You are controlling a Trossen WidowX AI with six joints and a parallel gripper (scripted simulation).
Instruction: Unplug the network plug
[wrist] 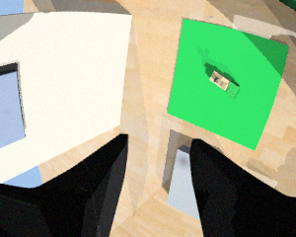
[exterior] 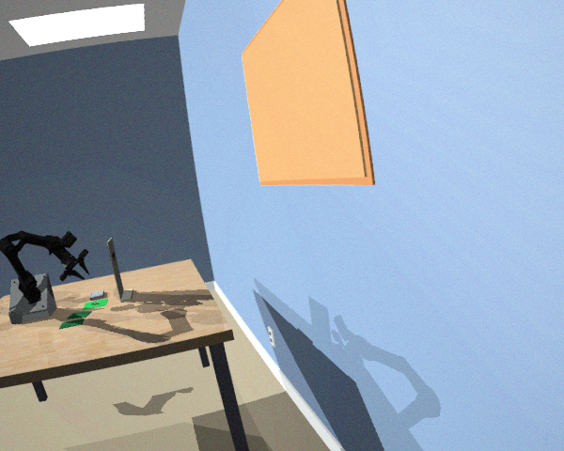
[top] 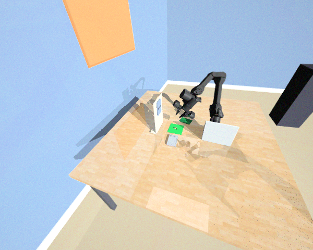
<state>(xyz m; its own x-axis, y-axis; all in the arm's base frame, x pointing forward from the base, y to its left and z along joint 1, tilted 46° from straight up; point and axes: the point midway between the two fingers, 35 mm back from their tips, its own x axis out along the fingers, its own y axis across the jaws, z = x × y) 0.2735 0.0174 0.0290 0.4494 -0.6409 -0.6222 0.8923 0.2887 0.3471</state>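
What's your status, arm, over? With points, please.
Gripper (top: 177,115) (exterior: 86,276) (wrist: 160,144) open, raised. Network plug (wrist: 220,80) out, lying inside green square (top: 170,130) (exterior: 88,305) (wrist: 189,101). Nothing visible between the fingers; nothing seen blocking retreat.

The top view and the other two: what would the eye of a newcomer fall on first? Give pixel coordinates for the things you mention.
Probably the big orange board (top: 105,29) (exterior: 302,97), high on the pale blue wall (top: 29,80) (exterior: 466,169). Next, the black arm (top: 218,91) (exterior: 16,262) bending over the wooden table (top: 140,172) (exterior: 39,347), its gripper (top: 178,115) (exterior: 86,275) (wrist: 160,144) raised. Then the bright green square (top: 170,130) (exterior: 88,305) (wrist: 197,99) in front of the upright panel (top: 158,121) (exterior: 115,264) (wrist: 74,79), with the small plug (wrist: 221,81) lying on it.
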